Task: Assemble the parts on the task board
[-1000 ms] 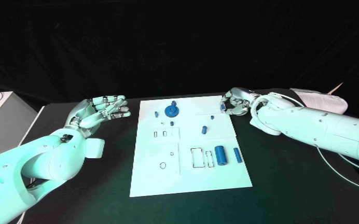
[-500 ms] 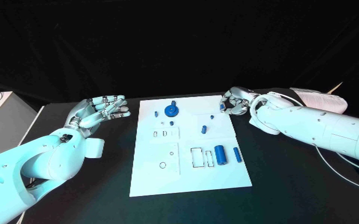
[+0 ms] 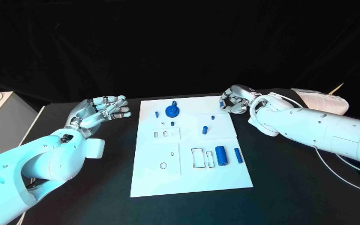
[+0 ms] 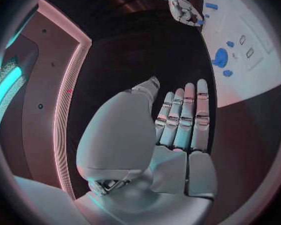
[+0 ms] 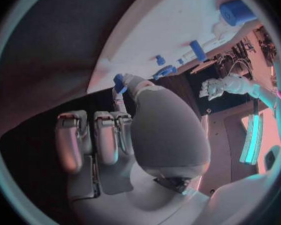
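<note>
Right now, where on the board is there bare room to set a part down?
The near strip of the white task board, below the blue cylinder and cutouts, is bare. The far end around the blue disc is crowded.

No readable text, labels, brands or numbers anywhere. Board carries only unlettered black outline marks beside blue parts; too small to tell as signs.

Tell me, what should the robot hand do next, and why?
Probably the right robot hand should carry its pinched small blue part in over the task board, because it is at the board's far corner, away from the empty slots.
</note>
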You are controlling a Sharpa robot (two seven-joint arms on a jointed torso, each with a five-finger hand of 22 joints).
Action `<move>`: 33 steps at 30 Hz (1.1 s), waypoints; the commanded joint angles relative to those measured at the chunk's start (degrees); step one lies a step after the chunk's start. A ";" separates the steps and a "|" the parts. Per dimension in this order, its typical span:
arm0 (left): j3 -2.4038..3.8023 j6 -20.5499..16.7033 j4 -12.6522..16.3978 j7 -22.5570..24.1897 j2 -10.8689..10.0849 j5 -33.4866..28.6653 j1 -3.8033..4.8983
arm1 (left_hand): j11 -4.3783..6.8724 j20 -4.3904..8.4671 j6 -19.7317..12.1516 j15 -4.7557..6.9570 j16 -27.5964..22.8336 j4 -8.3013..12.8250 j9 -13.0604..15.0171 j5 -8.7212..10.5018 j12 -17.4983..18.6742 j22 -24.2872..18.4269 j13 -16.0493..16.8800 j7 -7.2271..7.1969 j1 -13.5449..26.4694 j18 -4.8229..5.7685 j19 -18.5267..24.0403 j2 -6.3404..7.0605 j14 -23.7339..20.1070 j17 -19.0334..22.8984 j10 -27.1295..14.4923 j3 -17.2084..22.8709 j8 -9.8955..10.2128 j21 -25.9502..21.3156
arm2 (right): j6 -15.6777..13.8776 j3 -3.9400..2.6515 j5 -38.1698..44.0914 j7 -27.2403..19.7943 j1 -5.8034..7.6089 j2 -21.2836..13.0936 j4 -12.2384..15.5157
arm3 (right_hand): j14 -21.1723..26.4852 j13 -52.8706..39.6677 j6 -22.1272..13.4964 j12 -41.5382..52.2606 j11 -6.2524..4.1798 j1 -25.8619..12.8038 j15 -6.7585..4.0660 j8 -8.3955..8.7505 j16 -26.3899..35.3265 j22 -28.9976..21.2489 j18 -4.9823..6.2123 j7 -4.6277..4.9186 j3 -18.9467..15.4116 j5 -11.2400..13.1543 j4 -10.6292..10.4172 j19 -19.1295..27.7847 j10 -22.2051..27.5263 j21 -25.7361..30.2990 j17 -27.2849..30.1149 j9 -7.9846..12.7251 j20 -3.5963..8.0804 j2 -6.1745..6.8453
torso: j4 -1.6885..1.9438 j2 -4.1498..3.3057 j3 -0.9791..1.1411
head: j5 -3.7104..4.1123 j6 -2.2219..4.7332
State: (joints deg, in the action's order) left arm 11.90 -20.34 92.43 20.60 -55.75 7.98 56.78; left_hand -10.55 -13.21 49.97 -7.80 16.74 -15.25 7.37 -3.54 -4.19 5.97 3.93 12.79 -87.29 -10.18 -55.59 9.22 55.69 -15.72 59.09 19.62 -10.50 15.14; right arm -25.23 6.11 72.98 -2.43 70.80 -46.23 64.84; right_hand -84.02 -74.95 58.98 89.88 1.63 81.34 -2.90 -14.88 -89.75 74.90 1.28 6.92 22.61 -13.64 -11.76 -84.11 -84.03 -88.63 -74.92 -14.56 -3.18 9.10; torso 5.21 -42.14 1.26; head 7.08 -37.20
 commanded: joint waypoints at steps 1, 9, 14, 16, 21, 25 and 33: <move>0.05 0.91 0.09 0.27 0.01 0.04 0.00 | 0.05 -0.18 -0.15 0.04 0.21 -0.05 -0.09 0.25 0.35 -0.08 -0.04 0.96 0.03 -0.27 0.12 0.39 -0.44 -0.06 0.35 0.44 0.17 0.26 | -4.65 -0.07 1.26 1.97 0.09 -0.34 2.27 | -5.98 -15.05 1.41 0.12 -0.25 0.06 -0.49 -1.45 -0.25 13.68 -0.85 -1.38 0.16 -0.15 0.08 -5.18 -5.97 -0.12 -15.08 -1.39 0.33 -0.63 | -0.16 0.10 -0.08 | -0.17 0.03; 0.04 0.60 -0.23 -0.28 0.33 0.06 -0.01 | 0.03 -0.18 -0.16 0.04 0.24 -0.05 -0.10 0.25 0.38 -0.11 -0.04 0.99 0.10 -0.29 0.12 0.41 -0.44 -0.19 0.34 0.55 0.20 0.28 | -7.20 -0.19 3.79 8.65 0.85 -0.15 12.36 | -5.98 -15.05 1.16 0.12 -0.39 -0.11 -0.31 -1.61 -0.25 13.62 -0.83 -1.31 0.19 -0.16 0.28 -5.16 -5.97 -0.07 -15.08 -1.48 0.35 -0.41 | -0.30 0.30 -0.36 | -0.36 0.15; 0.04 0.53 -0.45 -0.78 0.71 0.27 -0.02 | 0.18 0.10 0.12 0.36 1.15 0.11 -0.08 0.25 0.26 0.10 0.03 0.95 0.14 -0.36 -0.70 0.50 0.68 -0.88 0.74 0.91 0.13 0.92 | -7.81 -0.15 5.89 14.15 0.92 2.03 17.87 | -5.98 -15.05 0.91 0.12 -0.35 -0.15 -0.13 -1.69 -0.25 13.48 -0.79 -1.24 0.32 -0.20 0.47 -5.09 -5.97 0.06 -15.08 -1.53 0.27 -0.34 | -0.18 0.51 -0.47 | -0.73 -0.05; 0.04 0.53 -0.52 -0.99 0.85 0.46 -0.02 | 0.36 0.40 0.27 0.65 1.94 0.20 -0.08 0.25 0.14 0.31 0.09 0.82 0.23 -0.36 -1.32 0.60 1.42 -1.45 1.23 1.16 0.11 1.49 | -7.66 -0.09 6.69 16.15 0.82 3.15 19.45 | -5.98 -15.05 0.85 0.12 -0.34 -0.15 -0.09 -1.71 -0.25 13.43 -0.78 -1.21 0.36 -0.23 0.52 -5.06 -5.97 0.11 -15.08 -1.54 0.25 -0.33 | -0.16 0.51 -0.47 | -0.88 -0.14; 0.04 0.52 -0.60 -1.47 1.12 1.25 -0.02 | 1.35 2.07 0.90 2.14 7.54 0.60 -0.02 0.22 -0.53 2.06 0.40 0.20 0.62 -0.31 -4.48 1.10 5.02 -5.01 3.64 2.15 -0.04 5.18 | -6.09 0.22 9.25 20.45 0.47 5.92 21.78 | -5.98 -15.05 0.57 0.12 -0.21 -0.29 0.09 -1.83 -0.25 13.32 -0.75 -1.05 0.47 -0.29 0.74 -5.01 -5.97 0.21 -15.08 -1.60 0.12 -0.14 | -0.24 0.62 -0.67 | -1.00 -0.26; 0.04 0.33 -0.68 -2.05 1.37 2.39 -0.02 | 2.08 3.62 1.42 3.27 16.80 1.04 0.08 0.10 -1.59 5.37 0.76 -0.25 1.15 0.02 -6.14 1.77 5.55 -11.27 5.53 3.29 -0.36 10.92 | -4.20 0.75 11.13 23.58 -0.26 8.35 22.07 | -5.98 -15.05 0.35 0.12 -0.09 -0.56 0.21 -1.90 -0.25 13.28 -0.74 -0.93 0.46 -0.16 0.82 -4.99 -5.97 0.24 -15.08 -1.63 0.01 0.10 | -0.28 0.63 -0.70 | -1.08 -0.41; 0.03 0.35 -0.82 -3.05 1.75 3.97 -0.03 | 3.90 5.48 2.41 5.18 37.84 1.98 1.05 0.22 -7.31 15.96 3.65 -1.48 2.18 -0.22 -7.16 2.65 5.22 -24.12 8.76 6.12 -3.17 27.89 | -2.69 1.20 13.51 27.44 -2.51 11.75 21.54 | -5.98 -15.05 0.05 0.12 0.04 -1.06 0.43 -2.05 -0.25 13.03 -0.66 -0.77 0.43 0.04 0.89 -4.87 -5.97 0.48 -15.08 -1.69 -0.17 0.54 | -0.17 0.57 -0.70 | -1.24 -0.53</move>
State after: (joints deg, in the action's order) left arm 11.89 -20.40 91.57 18.23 -54.13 10.32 56.75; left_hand -6.68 -7.87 52.24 -2.71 54.22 -13.27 8.41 -3.54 -11.35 21.77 7.52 11.37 -85.10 -10.16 -62.75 11.42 60.57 -39.64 67.51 25.55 -13.64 42.80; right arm -29.86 7.33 83.32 21.43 68.37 -34.61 86.53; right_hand -84.02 -74.93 58.88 89.88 1.64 80.66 -2.88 -15.55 -89.75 74.93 1.28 6.78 23.09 -13.68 -11.13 -84.10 -84.03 -88.35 -74.92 -14.56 -3.19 9.67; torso 5.00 -41.53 0.52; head 5.81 -37.62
